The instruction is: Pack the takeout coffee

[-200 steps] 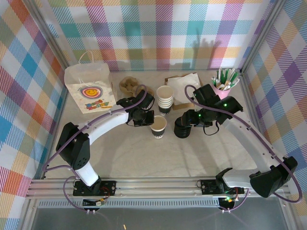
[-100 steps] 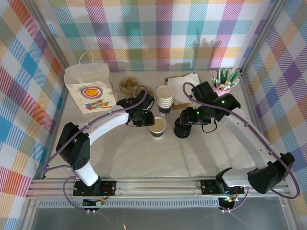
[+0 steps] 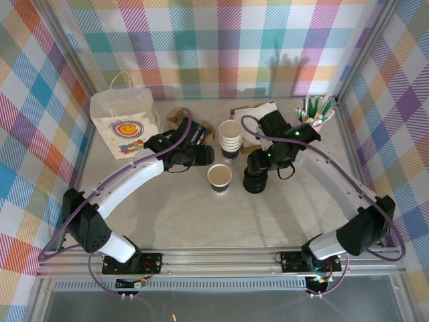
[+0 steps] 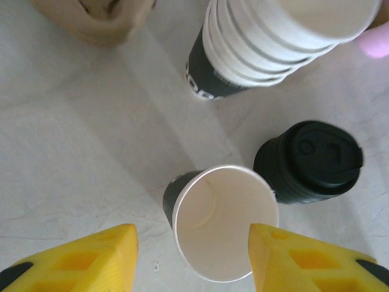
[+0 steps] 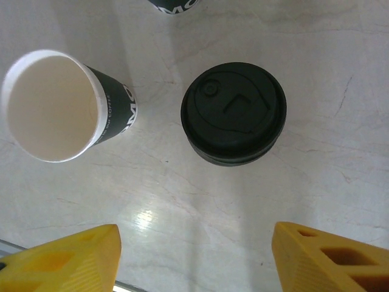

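lidding step: cup stands lidless mid-frame, lids just right of it. l gripper & r gripper both spread, empty. next: r gripper needs to pinch the top lid squarely.

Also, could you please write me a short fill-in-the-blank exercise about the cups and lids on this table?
The single cup has no ___ on it.
In the top view, the stack of black lids stands to that cup's ___.
The paper bag stands at the table's far ___ corner.
The left gripper and right gripper are both ___.
Missing words: lid; right; left; open.
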